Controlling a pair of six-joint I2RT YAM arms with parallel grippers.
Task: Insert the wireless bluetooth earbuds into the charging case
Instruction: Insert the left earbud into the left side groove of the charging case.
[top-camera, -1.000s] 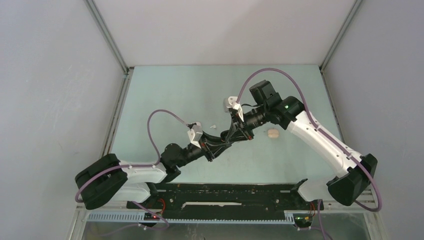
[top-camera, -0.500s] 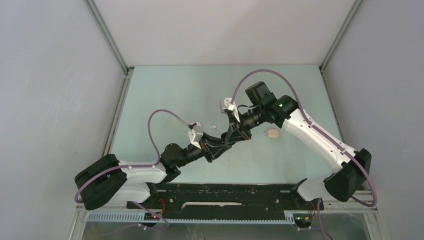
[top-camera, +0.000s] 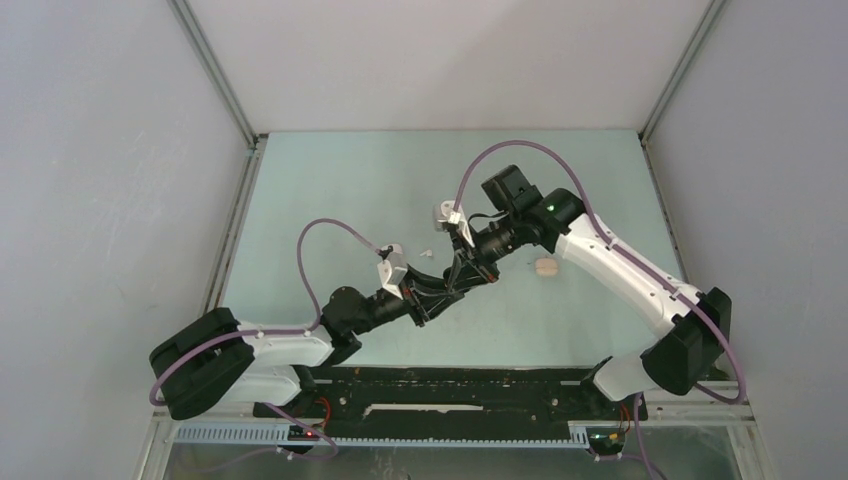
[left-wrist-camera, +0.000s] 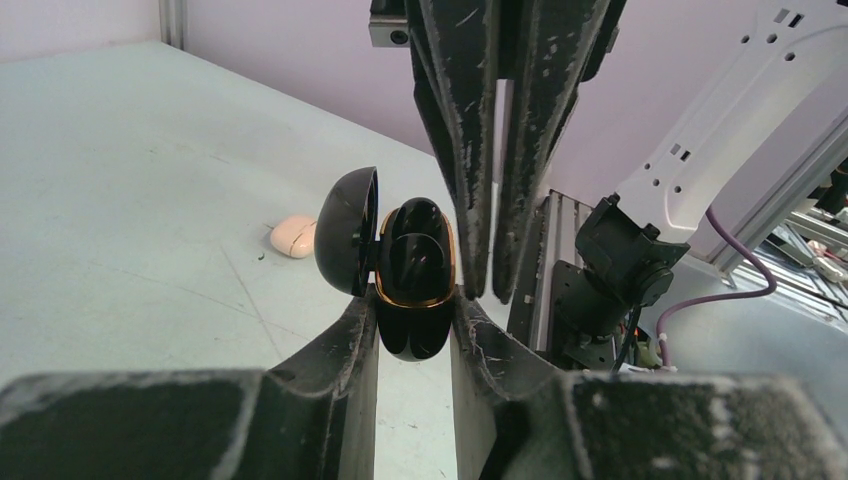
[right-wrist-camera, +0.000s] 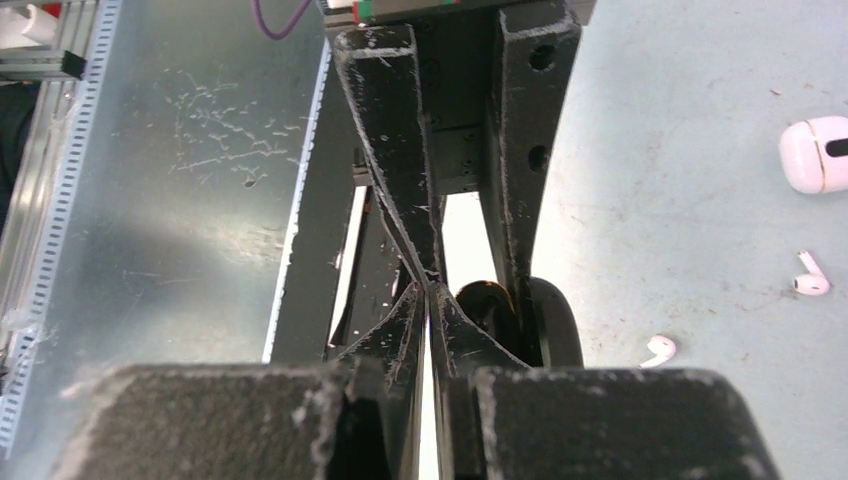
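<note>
Here: pale green table (top-camera: 330, 180), grey walls (top-camera: 100, 150); left claw (left-wrist-camera: 413, 305) clamps black case (left-wrist-camera: 412, 265), right claw (right-wrist-camera: 432, 290) closed.

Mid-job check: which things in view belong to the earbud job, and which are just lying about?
In hand: black charging case, lid open, gripped by the left end effector; right end effector, shut beside its rim.
Lying on the table: two white earbuds; white case; pinkish case.

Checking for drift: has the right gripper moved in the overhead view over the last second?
Yes. The right gripper shifted slightly left, away from the unmoved pale case.
</note>
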